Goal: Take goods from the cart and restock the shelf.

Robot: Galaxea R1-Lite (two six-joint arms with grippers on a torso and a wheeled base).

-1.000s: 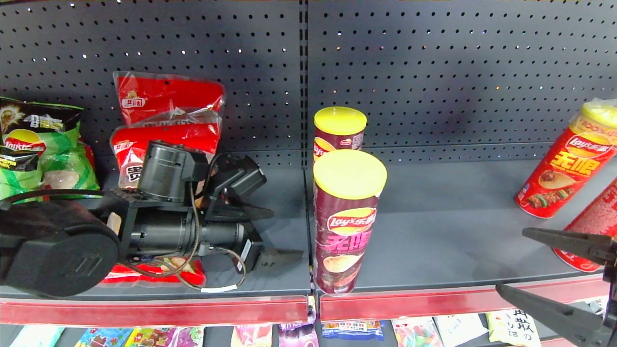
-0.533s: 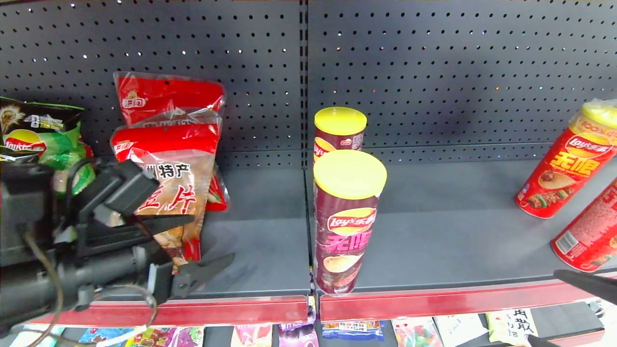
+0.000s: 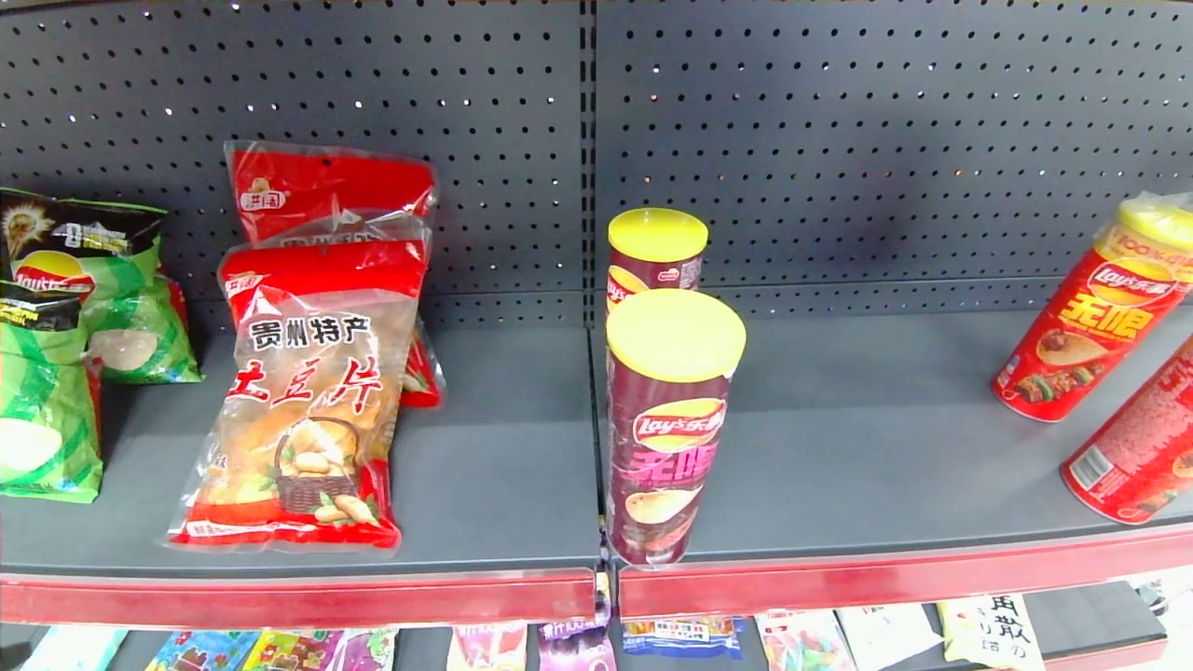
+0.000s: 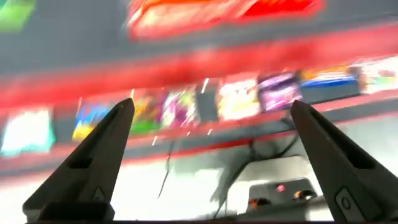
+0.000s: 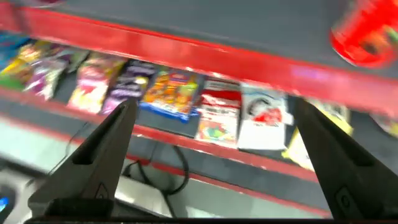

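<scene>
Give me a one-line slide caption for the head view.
Shelf holding green chip bags, two red snack bags, two upright purple canisters, and two red canisters at right.

- Left gripper (image 4: 211, 155): its two dark, pointed fingers (image 4: 99, 165) are spread wide apart.
- Right gripper (image 5: 214, 155): its pointed fingers (image 5: 102, 158) are likewise spread wide apart.

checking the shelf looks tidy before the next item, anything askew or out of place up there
Yes. At the shelf's right end the back red can and front red can stand upright, as do the purple cans. The front red bag leans back against the bag behind it instead of standing straight. Nothing looks spilled or torn.
</scene>
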